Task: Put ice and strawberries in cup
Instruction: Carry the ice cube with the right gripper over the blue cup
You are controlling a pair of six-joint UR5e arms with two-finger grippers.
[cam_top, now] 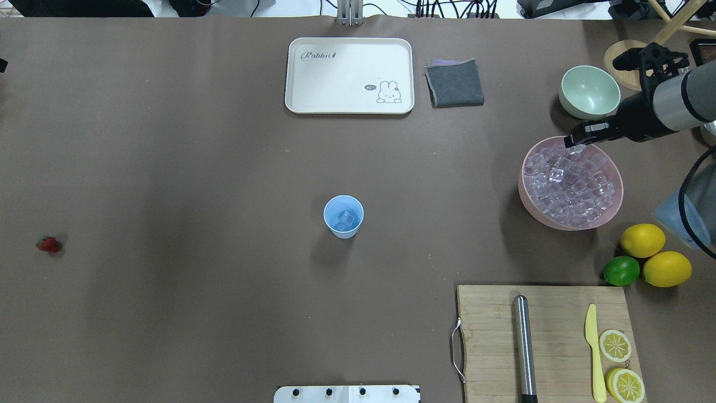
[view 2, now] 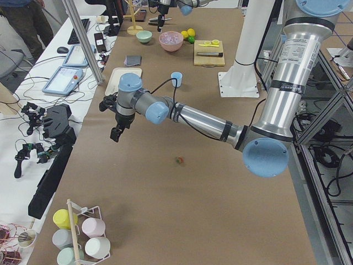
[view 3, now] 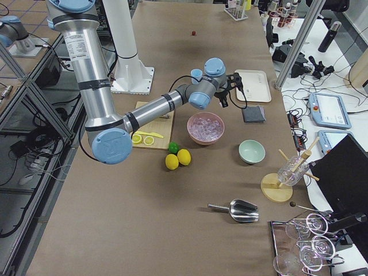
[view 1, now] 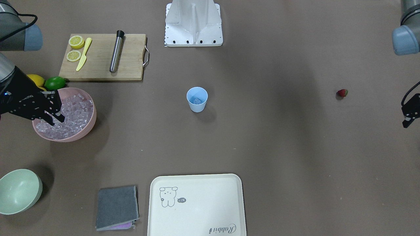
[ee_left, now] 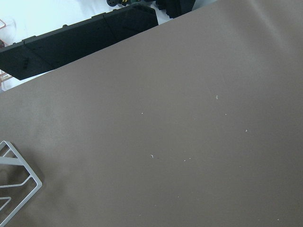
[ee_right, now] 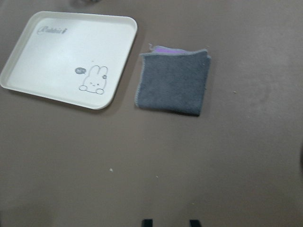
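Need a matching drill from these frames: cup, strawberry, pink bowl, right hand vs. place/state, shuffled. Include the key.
Column 1
1. cup
2. strawberry
3. pink bowl
4. right hand

Column 2
A. heaped with ice cubes
B. closed on an ice cube
C. lying by itself on the table, far from the rest
D. mid-table, a few cubes inside

Pairs: 1-D, 2-C, 3-A, 4-B

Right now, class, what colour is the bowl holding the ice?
The bowl is pink, clearest in the overhead view.
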